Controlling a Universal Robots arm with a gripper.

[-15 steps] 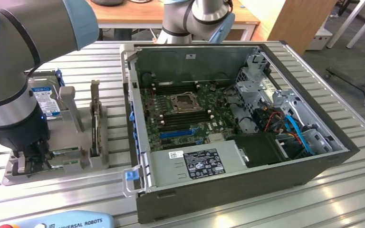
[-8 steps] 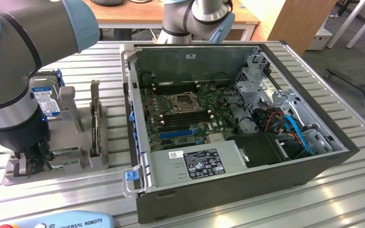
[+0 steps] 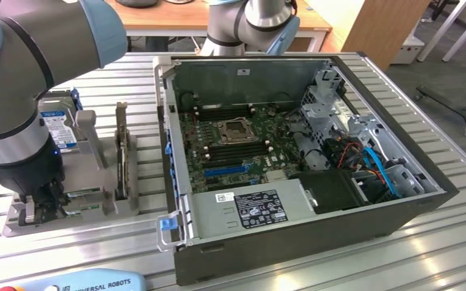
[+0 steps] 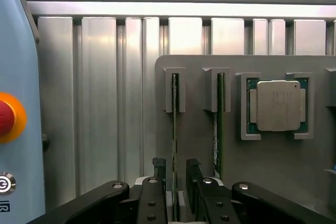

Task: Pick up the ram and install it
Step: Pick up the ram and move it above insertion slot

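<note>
Green ram [image 4: 174, 129] between jaws of tool [image 4: 176, 165]

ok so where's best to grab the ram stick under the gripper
Pinch its two flat faces near the free upper edge, coming straight down: the ram stands on edge in the holder slot, and the open gripper straddles it.

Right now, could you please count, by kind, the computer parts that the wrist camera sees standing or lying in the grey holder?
Ram sticks: 2
Processor chip: 1
Total: 3
</note>
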